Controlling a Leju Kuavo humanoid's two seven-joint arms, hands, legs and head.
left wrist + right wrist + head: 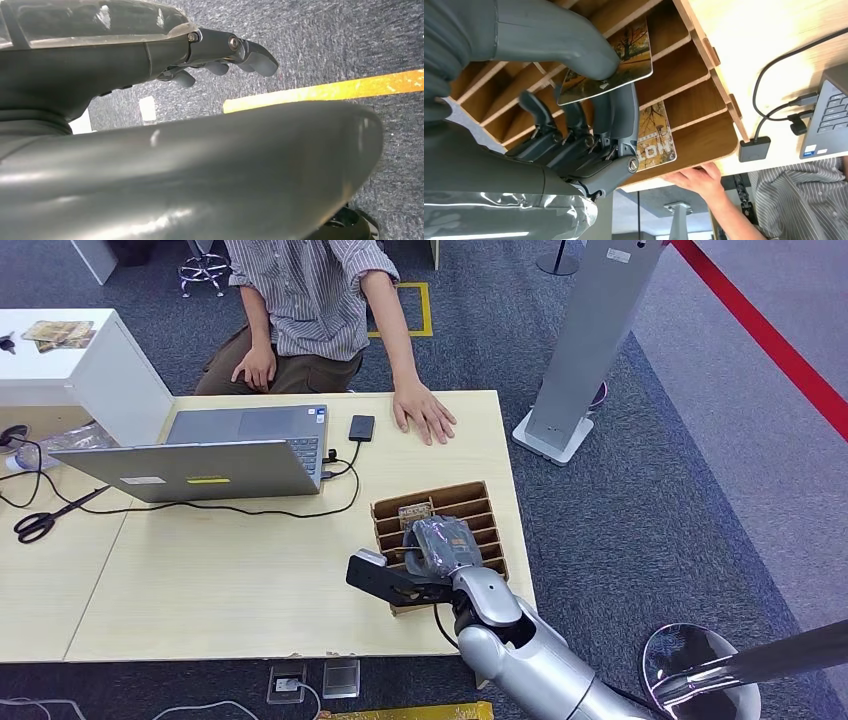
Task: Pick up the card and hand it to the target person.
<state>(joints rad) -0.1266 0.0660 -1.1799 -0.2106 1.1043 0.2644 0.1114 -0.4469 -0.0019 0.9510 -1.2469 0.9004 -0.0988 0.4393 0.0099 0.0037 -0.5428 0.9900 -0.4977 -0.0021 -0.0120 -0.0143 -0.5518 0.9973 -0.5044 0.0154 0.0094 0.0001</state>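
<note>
A wooden slotted card holder (483, 502) stands near the table's right front edge. My right hand (440, 545) reaches down into it. In the right wrist view the hand (574, 130) pinches a card with an autumn tree picture (629, 50) between the thick thumb and a dark finger, its edge raised above the slot dividers (684, 65). A second printed card (656, 132) lies in a slot further on. Across the table sits the person in a striped shirt (310, 290), one hand (425, 412) flat on the tabletop. My left hand (220, 55) hangs over the carpet, holding nothing, fingers loosely extended.
An open laptop (230, 455) with a black cable sits mid-table, and a small black box cabled to it lies beside it. Scissors (40, 522) lie at the left. A white cabinet (90, 360) stands at the far left, a grey standing panel (590, 340) right of the table.
</note>
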